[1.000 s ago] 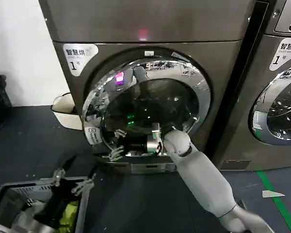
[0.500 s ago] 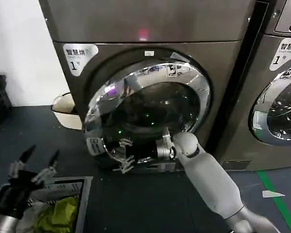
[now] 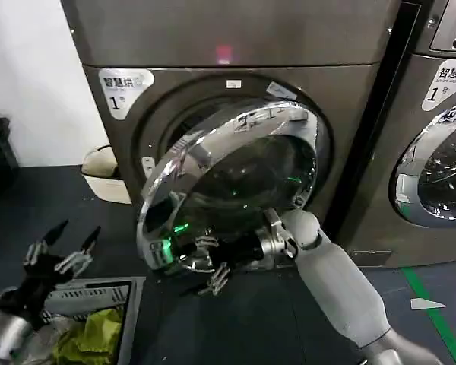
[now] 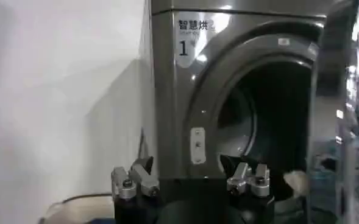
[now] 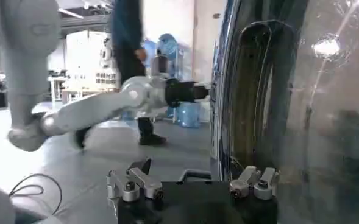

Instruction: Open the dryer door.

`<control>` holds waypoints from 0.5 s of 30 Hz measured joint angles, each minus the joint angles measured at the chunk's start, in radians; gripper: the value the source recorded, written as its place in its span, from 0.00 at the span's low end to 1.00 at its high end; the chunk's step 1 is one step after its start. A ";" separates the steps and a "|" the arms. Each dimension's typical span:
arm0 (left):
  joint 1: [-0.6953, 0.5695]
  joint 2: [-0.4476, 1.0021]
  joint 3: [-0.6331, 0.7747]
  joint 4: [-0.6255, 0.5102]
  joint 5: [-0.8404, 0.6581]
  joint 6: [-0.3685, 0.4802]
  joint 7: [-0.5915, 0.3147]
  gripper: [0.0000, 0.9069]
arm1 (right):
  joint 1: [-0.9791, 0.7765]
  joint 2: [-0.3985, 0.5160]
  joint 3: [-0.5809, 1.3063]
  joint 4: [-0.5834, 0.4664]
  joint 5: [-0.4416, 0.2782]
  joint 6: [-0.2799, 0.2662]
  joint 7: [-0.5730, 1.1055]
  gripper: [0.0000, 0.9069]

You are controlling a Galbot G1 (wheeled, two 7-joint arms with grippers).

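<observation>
Dim room, glare on dryer door (image 3: 235, 182), soft blur

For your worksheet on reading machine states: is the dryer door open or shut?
Open partway: the dryer door has swung off its opening, exposing the dark drum.

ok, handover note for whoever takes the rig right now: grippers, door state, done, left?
Right gripper: open, at the lower rim of the dryer door, not clamped on it.
Left gripper: open, idle low on the robot's left, above the basket.
Door: unlatched and swung partway out, hinged on the right; drum opening exposed.
Done: door released and partly opened.
Left: swing it wider, then withdraw the right arm.
</observation>
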 joint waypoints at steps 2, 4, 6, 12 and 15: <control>-0.027 0.039 0.018 0.024 -0.048 -0.028 0.006 1.00 | -0.008 -0.011 0.006 0.007 0.002 0.014 -0.001 1.00; -0.055 0.073 0.044 0.051 -0.083 -0.046 0.010 1.00 | -0.016 -0.021 0.007 0.017 0.004 0.018 -0.001 1.00; -0.086 0.106 0.074 0.078 -0.105 -0.049 0.020 1.00 | -0.026 -0.035 0.008 0.031 0.006 0.018 -0.001 1.00; -0.188 0.199 0.154 0.161 -0.172 -0.039 0.043 1.00 | -0.056 -0.066 0.032 0.068 0.020 0.019 -0.001 1.00; -0.228 0.245 0.189 0.190 -0.201 -0.034 0.057 1.00 | -0.079 -0.082 0.055 0.089 0.026 0.022 -0.001 1.00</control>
